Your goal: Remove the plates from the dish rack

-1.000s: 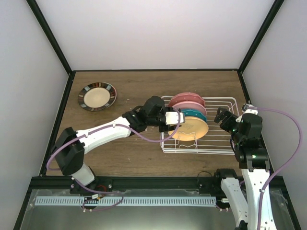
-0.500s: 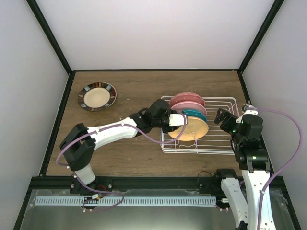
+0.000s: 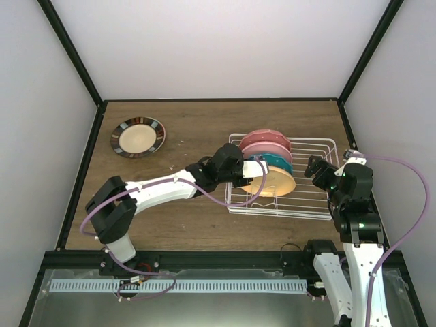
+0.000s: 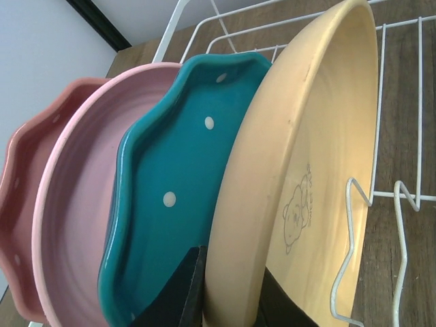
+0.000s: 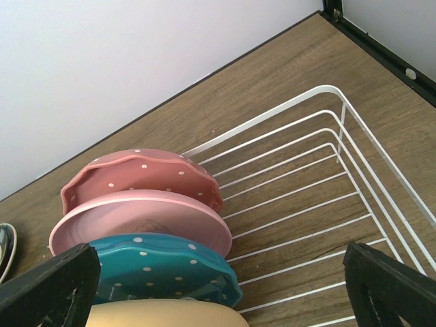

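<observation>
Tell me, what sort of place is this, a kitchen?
Likely a robot test booth, not a kitchen: blank white walls box in a wooden table, two robot arms are bolted at its edge, and the dish rack of plates looks like a practice prop.

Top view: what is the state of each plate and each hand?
Dish rack: holds four plates.
Yellow plate: standing in rack, gripped.
Teal plate: standing in rack.
Two pink plates: standing in rack.
Dark-rimmed plate: flat on table.
Left hand: shut on yellow plate.
Right hand: open, empty.
</observation>
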Controlling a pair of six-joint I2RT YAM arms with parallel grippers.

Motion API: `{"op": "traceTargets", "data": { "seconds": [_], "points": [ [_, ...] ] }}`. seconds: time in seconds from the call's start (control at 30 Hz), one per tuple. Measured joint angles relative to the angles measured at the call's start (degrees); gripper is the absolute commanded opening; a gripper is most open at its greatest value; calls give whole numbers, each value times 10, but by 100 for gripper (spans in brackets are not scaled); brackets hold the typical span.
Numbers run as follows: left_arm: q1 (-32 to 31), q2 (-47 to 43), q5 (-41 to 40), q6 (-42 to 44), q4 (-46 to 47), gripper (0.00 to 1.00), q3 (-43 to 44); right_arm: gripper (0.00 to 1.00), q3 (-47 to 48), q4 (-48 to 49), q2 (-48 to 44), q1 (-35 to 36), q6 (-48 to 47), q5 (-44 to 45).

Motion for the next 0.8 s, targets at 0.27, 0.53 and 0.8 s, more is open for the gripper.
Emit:
{"op": "traceTargets", "data": {
  "seconds": [0.27, 0.53, 0.8],
  "points": [
    [-3, -16, -20, 6, -15, 4, 6, 100, -1, 0, -6, 0, 0, 0],
    [-3, -65, -24, -6, -36, 4, 38, 100, -8, 0, -11, 0, 0, 0],
    [22, -147, -9, -61, -45, 4, 49, 100, -14, 2, -11, 0, 3, 0]
  ]
}}
